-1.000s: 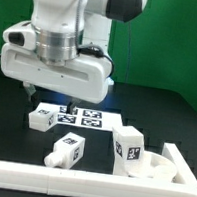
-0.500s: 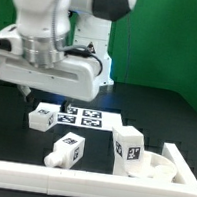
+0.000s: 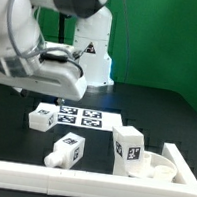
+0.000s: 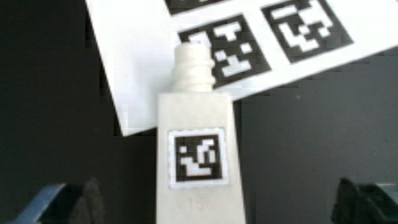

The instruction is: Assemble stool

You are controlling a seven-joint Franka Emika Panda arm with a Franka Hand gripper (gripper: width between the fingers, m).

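Stool not yet together; one leg is set in the seat, the other two lie loose on the black table [image 3: 156,109].

First leg [image 4: 192,150]: lies flat with its tag face up. Its threaded peg [image 4: 192,65] points onto the marker board [image 4: 267,40], and the whole peg lies over the board. In the exterior view this looks to be the leg at that view's left, just beside the board's corner.

Second leg [image 3: 67,150]: on its side, nearer the front rail [image 3: 85,186]. Third leg [image 3: 129,149]: upright, set in the seat [image 3: 166,168], which sits low at the exterior view's right, close to the rail.

Gripper [image 4: 214,203]: hangs over the first leg. The fingers [image 4: 63,203] are spread wide, one on each side of the leg's body, and neither touches it. Nothing is held.

Step, as judged: lining up to pick the first leg.

What could go wrong:
- The leg lies slightly skewed to the finger line. Closing off-square could twist it or roll it out.
- The peg end rests on the board, so the leg may not sit level. One pad could meet it early and tip it.
- The fingers straddle the end away from the peg. A grip that far back could let the peg end droop, and threading into the seat would then start off-axis.
- The plastic looks smooth, so a light pinch could slip on the lift.
- Coming down too far toward the peg could strike the fixed board.
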